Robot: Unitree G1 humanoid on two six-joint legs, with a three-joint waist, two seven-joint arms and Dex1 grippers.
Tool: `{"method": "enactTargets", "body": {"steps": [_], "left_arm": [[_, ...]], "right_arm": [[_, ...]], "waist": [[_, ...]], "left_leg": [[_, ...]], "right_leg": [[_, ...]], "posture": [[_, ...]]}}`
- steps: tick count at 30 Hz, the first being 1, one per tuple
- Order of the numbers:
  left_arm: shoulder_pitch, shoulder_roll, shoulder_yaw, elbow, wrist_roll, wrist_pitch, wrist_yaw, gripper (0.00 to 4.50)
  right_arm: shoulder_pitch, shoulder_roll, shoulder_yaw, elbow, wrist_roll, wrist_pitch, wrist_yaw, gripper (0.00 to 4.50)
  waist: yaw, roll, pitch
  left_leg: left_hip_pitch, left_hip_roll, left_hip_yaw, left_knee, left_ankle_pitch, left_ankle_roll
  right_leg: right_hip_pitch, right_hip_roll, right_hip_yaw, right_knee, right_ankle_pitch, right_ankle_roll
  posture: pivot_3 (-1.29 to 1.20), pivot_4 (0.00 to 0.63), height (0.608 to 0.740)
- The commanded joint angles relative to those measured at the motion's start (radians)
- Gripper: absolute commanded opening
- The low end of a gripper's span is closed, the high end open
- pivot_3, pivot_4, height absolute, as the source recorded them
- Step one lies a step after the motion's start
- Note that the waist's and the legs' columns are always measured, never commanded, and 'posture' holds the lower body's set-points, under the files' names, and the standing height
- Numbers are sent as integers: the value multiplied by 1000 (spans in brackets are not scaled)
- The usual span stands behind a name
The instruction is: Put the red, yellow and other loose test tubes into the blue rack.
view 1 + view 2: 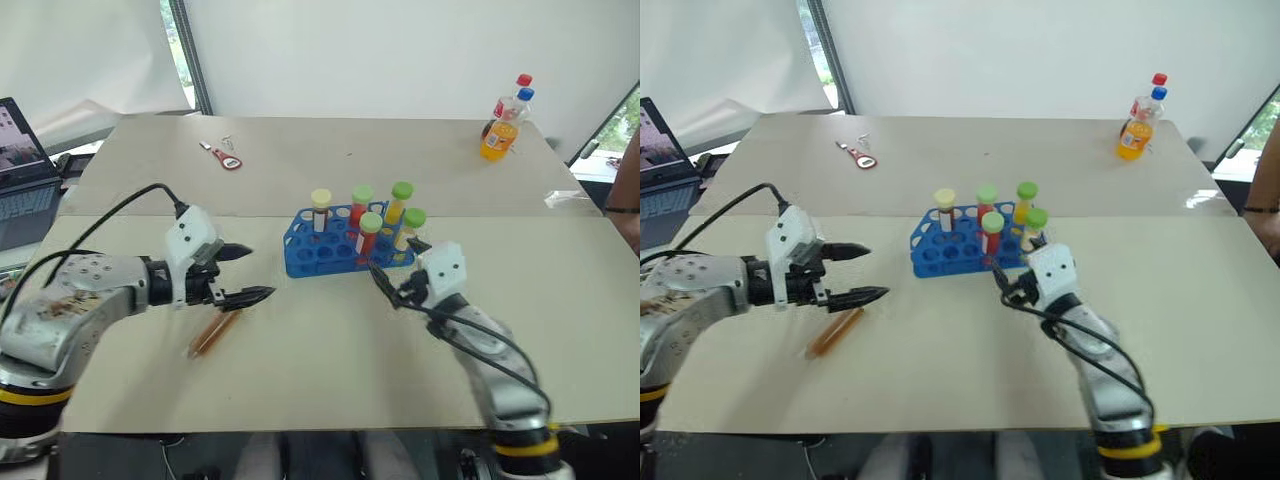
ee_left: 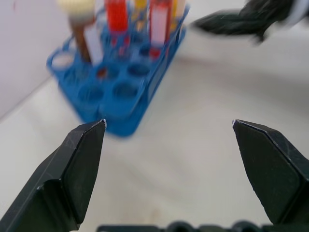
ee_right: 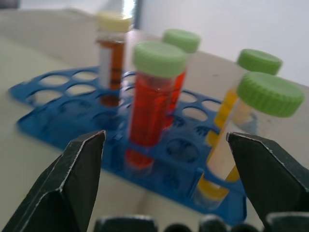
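Note:
The blue rack [image 1: 310,262] stands mid-table and holds several upright tubes: a cream-capped brown one [image 1: 320,208], green-capped red ones [image 3: 152,106] and green-capped yellow ones [image 3: 224,140]. A loose brownish-orange tube [image 1: 212,333] lies flat on the table to the rack's left. My left gripper [image 1: 248,272] hovers open just above and beyond that tube, pointing toward the rack and holding nothing. At the rack's front right corner my right gripper [image 1: 400,268] stands open and empty, close to the red and yellow tubes nearest that corner.
Two drink bottles [image 1: 503,120] stand at the table's far right. A red-handled tool [image 1: 225,157] lies at the far left. A laptop [image 1: 20,170] sits off the table's left edge. A person's arm [image 1: 630,170] shows at the right edge.

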Motion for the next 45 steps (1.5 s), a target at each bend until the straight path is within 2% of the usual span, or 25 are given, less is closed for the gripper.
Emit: {"method": "enactTargets", "body": {"steps": [1,4,7,10,18,24,26,29,32,34,35,41,45], "left_arm": [[-55,92,-28,-11,25,127,6,4500],[-85,206,-112,-9,34,228,-63,4500],[-166,231,-222,39,79,294,-70,4500],[-237,212,-315,96,126,334,-76,4500],[-400,58,-464,215,210,436,-32,4500],[-408,11,-503,196,229,469,-21,4500],[-376,25,-517,176,242,456,-21,4500],[-346,25,-522,154,246,465,-13,3618],[-325,16,-530,159,269,436,-7,2313],[-330,8,-533,188,296,374,-14,1278],[-336,4,-532,202,308,342,-23,965],[-399,-16,-470,294,340,51,-167,891],[-518,-212,-300,469,261,-122,-160,891]], "right_arm": [[-29,-140,-66,-166,183,165,184,4446],[-103,-267,-86,-209,346,320,321,4446],[-183,-339,-85,-223,482,416,413,4446],[-241,-374,-72,-221,540,455,460,4446],[-267,-431,-64,-201,553,442,531,4446],[-252,-454,-67,-215,563,448,539,4446],[-246,-460,-74,-223,569,454,530,4446],[-246,-466,-93,-229,583,465,514,4500],[-255,-458,-99,-232,594,477,488,4500],[-256,-460,-109,-240,614,491,473,4500],[-255,-463,-115,-242,623,495,469,4500],[-222,-516,-164,-254,642,508,465,4500],[-174,-557,-236,-268,658,538,428,4500]], "waist": [[0,-1,0],[2,-1,1],[5,-1,1],[14,-2,1],[40,-5,3],[37,-6,3],[35,-6,3],[32,-6,3],[32,-6,3],[32,-6,3],[33,-5,3],[57,-5,3],[69,-6,3]], "left_leg": [[1,1,0,0,0,0],[2,1,0,1,0,0],[2,1,1,0,0,0],[0,0,1,0,0,0],[-4,-1,6,3,0,0],[-4,0,5,3,0,0],[-4,0,4,3,0,0],[-3,0,2,3,0,0],[-3,0,1,3,0,0],[-2,0,1,3,0,0],[-2,-1,1,3,0,0],[-3,-1,5,5,0,0],[-8,-1,4,10,0,0]], "right_leg": [[1,1,0,-1,0,0],[2,1,0,0,0,0],[2,1,0,-1,-1,-1],[1,2,0,-1,-1,-1],[0,2,-1,-2,-1,0],[0,2,0,-1,-1,0],[-1,2,0,-1,-1,0],[0,2,0,-1,-1,0],[0,1,0,-1,-1,0],[1,1,0,0,-1,0],[1,1,0,0,-1,0],[1,1,-1,0,-1,0],[1,1,-2,0,-1,0]], "posture": [[0,150,740],[0,150,740],[0,150,740],[0,150,740],[0,150,740],[0,150,740],[0,150,740],[0,150,740],[0,150,740],[0,150,740],[0,150,740],[0,150,740],[0,150,740]]}}
